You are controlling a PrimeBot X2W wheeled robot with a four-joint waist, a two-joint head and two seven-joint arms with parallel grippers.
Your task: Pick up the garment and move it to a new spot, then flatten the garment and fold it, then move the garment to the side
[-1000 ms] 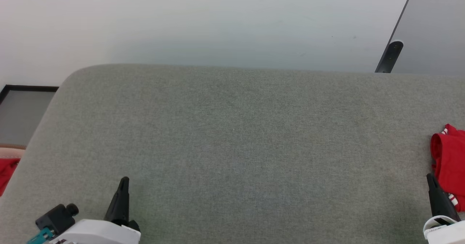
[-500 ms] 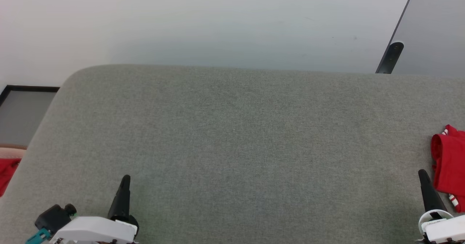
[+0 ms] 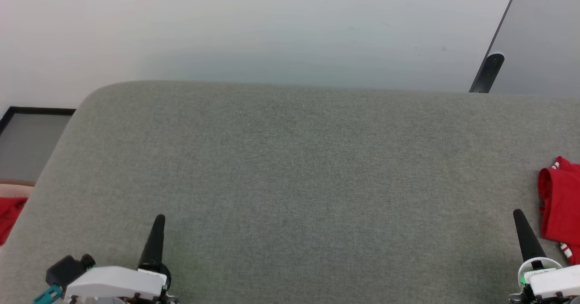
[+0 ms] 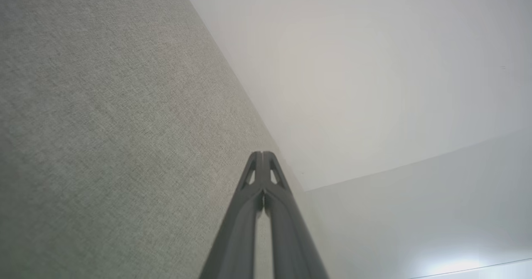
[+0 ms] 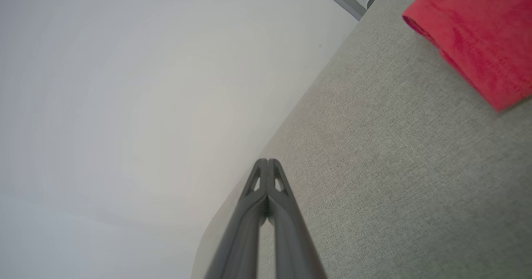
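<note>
The garment (image 3: pixel 562 209), red with bits of red-and-white striped trim, lies folded at the right edge of the grey fabric surface (image 3: pixel 294 181), partly cut off by the frame. In the right wrist view the garment (image 5: pixel 478 33) shows as a red fold at the upper right. My right gripper (image 3: pixel 518 215) (image 5: pixel 268 161) is shut and holds nothing, a short way left of the garment and apart from it. Over the surface's near left part my left gripper (image 3: pixel 159 219) (image 4: pixel 262 154) is also shut with nothing in it.
A white wall rises behind the grey surface. A dark-framed panel (image 3: pixel 27 136) stands at the left, with a plain red cloth (image 3: pixel 8 218) below it off the surface's left edge. A grey slanted panel (image 3: pixel 539 32) with a dark post is at the upper right.
My right gripper has moved left, away from the garment. My left gripper has edged slightly forward. The garment has stayed in place.
</note>
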